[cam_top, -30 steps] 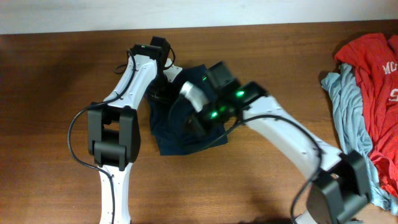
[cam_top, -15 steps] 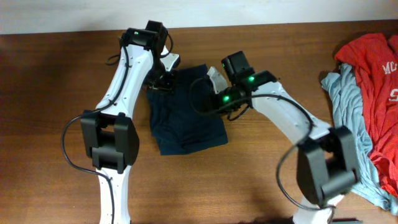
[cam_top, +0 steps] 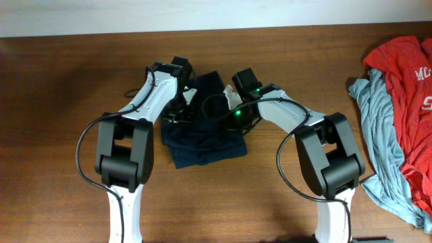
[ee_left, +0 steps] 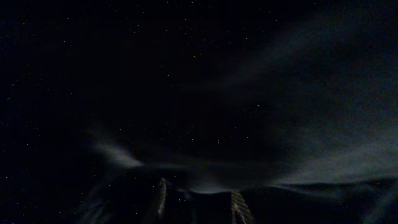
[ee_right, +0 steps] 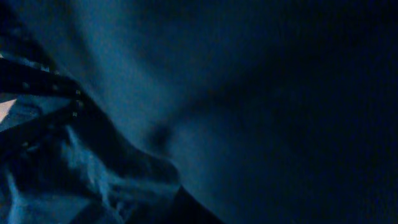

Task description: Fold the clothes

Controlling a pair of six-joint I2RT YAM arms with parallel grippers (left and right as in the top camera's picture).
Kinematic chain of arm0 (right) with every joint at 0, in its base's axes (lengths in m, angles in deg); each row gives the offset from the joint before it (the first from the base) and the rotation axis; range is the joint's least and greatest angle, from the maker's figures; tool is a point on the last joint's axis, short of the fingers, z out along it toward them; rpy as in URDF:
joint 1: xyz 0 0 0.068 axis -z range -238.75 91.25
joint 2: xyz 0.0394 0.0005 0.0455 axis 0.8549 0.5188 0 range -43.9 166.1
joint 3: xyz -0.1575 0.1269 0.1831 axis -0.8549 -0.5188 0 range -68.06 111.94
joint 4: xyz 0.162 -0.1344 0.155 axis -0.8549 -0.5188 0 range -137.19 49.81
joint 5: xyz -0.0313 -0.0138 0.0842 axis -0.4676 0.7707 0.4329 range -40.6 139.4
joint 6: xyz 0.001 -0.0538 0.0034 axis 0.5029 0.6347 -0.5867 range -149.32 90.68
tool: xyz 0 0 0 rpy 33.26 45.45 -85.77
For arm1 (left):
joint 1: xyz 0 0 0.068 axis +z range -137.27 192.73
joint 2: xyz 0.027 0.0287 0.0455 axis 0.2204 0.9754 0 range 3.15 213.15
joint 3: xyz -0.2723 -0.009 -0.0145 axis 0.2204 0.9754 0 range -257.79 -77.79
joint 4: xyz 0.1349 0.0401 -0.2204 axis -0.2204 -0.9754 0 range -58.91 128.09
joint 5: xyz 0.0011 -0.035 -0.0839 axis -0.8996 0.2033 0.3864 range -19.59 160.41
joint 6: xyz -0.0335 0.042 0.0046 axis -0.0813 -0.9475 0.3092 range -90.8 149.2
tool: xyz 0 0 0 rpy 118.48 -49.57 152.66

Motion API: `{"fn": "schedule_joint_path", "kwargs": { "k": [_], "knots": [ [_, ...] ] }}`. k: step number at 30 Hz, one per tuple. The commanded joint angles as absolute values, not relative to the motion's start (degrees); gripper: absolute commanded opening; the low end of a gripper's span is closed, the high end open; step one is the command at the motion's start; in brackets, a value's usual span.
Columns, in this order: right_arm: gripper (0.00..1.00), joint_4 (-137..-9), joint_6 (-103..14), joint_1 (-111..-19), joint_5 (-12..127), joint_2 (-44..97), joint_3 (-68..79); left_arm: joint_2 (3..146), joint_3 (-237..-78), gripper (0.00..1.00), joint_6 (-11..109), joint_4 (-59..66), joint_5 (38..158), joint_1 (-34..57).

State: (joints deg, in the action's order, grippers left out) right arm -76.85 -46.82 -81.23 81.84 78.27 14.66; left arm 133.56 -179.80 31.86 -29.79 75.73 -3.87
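Observation:
A navy garment (cam_top: 202,145) lies on the wooden table in the overhead view, its far part fairly flat between the two arms. My left gripper (cam_top: 179,115) is down on its left side. In the left wrist view the two fingertips (ee_left: 200,202) stand close together with dark cloth (ee_left: 298,124) between them. My right gripper (cam_top: 236,115) is down on the garment's right side. The right wrist view is filled with blue cloth (ee_right: 186,93), and its fingers are hidden.
A pile of clothes lies at the right edge of the table: a red shirt (cam_top: 405,81) on top of a light blue garment (cam_top: 378,115). Bare wood (cam_top: 61,101) shows to the left and in front of the garment.
The left gripper has come towards the front, and the right one down, to the garment's middle. The garment's far edge, flat half a second ago, still lies flat between the arms.

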Motion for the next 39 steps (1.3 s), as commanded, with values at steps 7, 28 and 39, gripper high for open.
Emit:
{"fn": "schedule_joint_path", "kwargs": {
  "k": [7,28,39],
  "knots": [
    [0.04,-80.24,-50.86,-80.79,69.45,80.35,14.33,132.0,-178.56,0.34,40.29,-31.8,61.15,4.77],
    [0.13,-84.99,-30.91,-80.79,81.6,64.78,19.29,114.82,-181.18,0.37,17.91,-23.56,83.78,2.76],
    [0.08,-87.74,-47.17,-81.47,82.43,68.96,18.42,124.79,-180.96,0.36,17.08,-17.24,84.85,-0.83]
  ]
}}
